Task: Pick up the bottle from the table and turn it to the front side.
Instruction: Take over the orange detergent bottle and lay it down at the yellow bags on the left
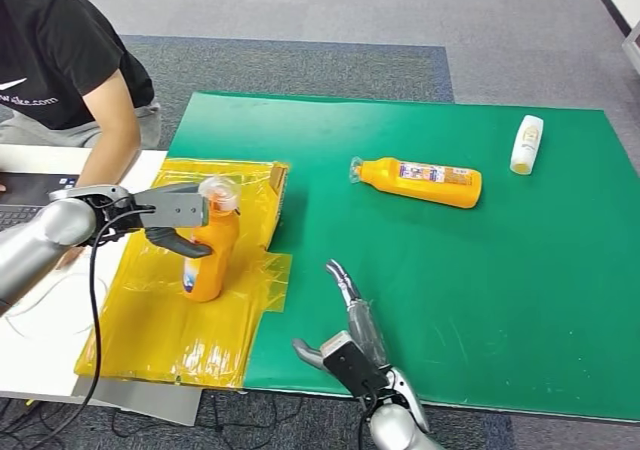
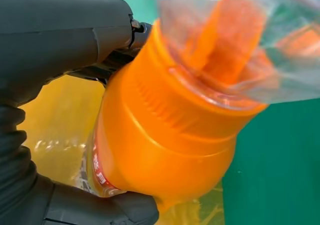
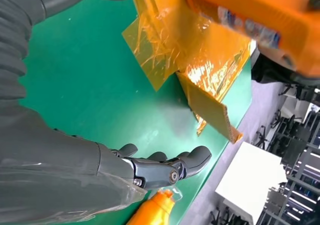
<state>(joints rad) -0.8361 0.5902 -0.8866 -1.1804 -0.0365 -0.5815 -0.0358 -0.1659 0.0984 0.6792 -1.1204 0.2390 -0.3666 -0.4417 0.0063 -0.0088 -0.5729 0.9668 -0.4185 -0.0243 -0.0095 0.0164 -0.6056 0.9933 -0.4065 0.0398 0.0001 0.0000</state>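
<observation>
An orange bottle [image 1: 205, 255] with a clear cap stands upright on the yellow film [image 1: 143, 320] at the table's left. My left hand [image 1: 170, 220] grips it around the upper body; the left wrist view shows the bottle [image 2: 166, 130] close up between the thumb and the fingers [image 2: 64, 25]. A second orange bottle [image 1: 423, 182] lies on its side on the green mat [image 1: 468, 300], cap toward the left. My right hand [image 1: 343, 340] hovers open over the mat near the front edge, fingers [image 3: 166, 167] spread and holding nothing.
A small white bottle [image 1: 526, 144] lies at the mat's far right. A person in a black shirt [image 1: 56, 60] sits at the back left with an arm reaching down beside the yellow film. A laptop [image 1: 26, 195] sits on the white table at the left.
</observation>
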